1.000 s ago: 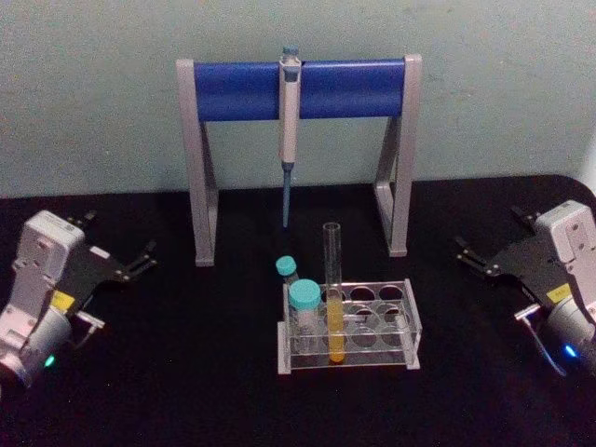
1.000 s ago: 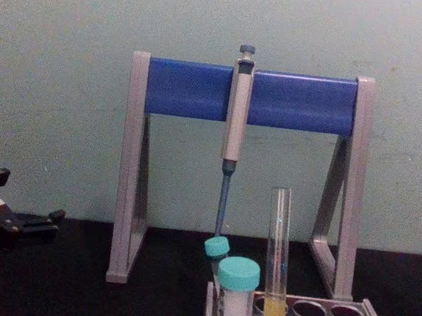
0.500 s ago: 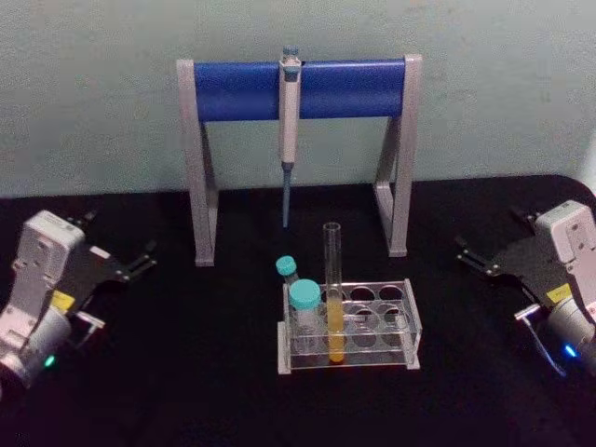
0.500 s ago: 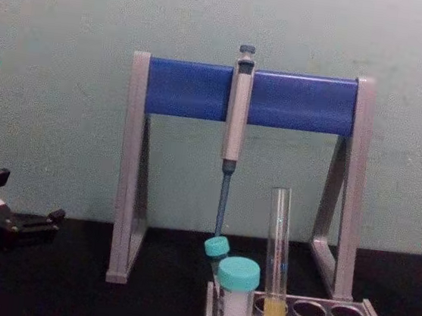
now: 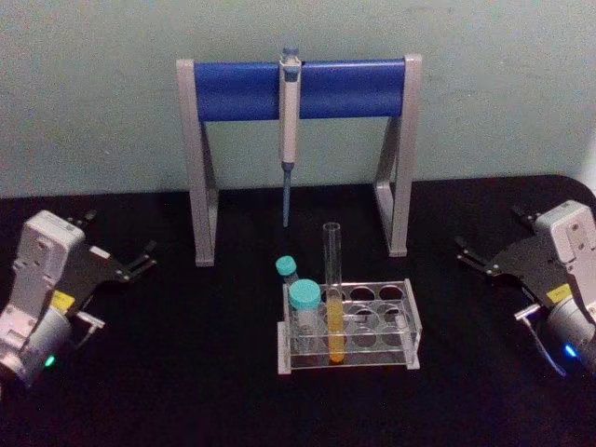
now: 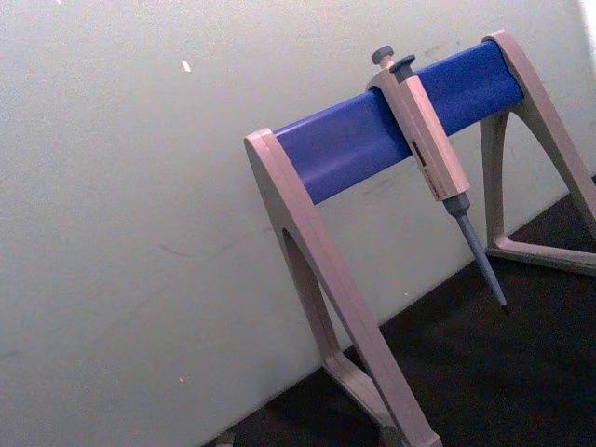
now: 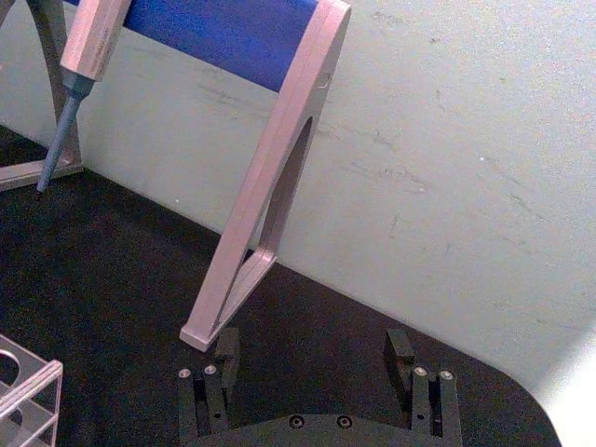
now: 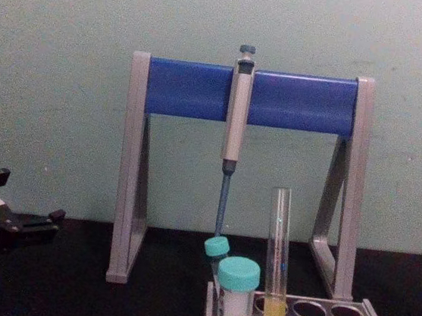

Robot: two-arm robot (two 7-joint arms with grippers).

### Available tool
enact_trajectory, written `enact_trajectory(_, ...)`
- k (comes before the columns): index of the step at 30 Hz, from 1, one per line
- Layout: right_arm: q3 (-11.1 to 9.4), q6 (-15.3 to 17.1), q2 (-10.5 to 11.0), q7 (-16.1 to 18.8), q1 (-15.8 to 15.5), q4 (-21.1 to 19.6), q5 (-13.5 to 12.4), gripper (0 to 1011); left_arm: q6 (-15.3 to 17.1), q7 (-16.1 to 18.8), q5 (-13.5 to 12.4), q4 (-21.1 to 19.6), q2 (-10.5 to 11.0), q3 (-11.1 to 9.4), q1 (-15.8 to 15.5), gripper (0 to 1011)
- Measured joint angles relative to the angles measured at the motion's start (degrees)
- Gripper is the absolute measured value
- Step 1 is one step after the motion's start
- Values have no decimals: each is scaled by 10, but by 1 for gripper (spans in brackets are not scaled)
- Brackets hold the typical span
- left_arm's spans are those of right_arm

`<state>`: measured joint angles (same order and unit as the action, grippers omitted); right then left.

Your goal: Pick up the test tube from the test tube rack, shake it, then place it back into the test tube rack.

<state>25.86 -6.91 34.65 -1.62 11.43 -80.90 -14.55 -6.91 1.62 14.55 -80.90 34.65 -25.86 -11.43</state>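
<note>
Surface (image 5: 186, 372): black top. The gear sits in the middle, I'd guess so either arm can reach it.
Stand (image 5: 233, 90): tall grey-and-blue frame at the back, out of the way.
Left claw (image 5: 121, 233): parked far left, fingers spread, empty.
Right claw (image 5: 489, 231): parked far right, spread wide too, holding nothing.
Rack (image 5: 372, 358): clear plastic, in front of the stand, keeps the glass upright.
Test tube (image 5: 332, 279): standing in a hole on the rack's left side, yellow liquid down low. It's roughly between the claws and well apart from both.
</note>
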Motion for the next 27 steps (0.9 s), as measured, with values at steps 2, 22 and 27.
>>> enact_trajectory(2,0,0,0,0,0,0,0,1000,0,0,0,0,0,0,0,1001)
enact_trajectory(22,0,0,0,0,0,0,0,1000,0,0,0,0,0,0,0,1001)
enact_trajectory(27,0,0,0,0,0,0,0,1000,0,0,0,0,0,0,0,1001)
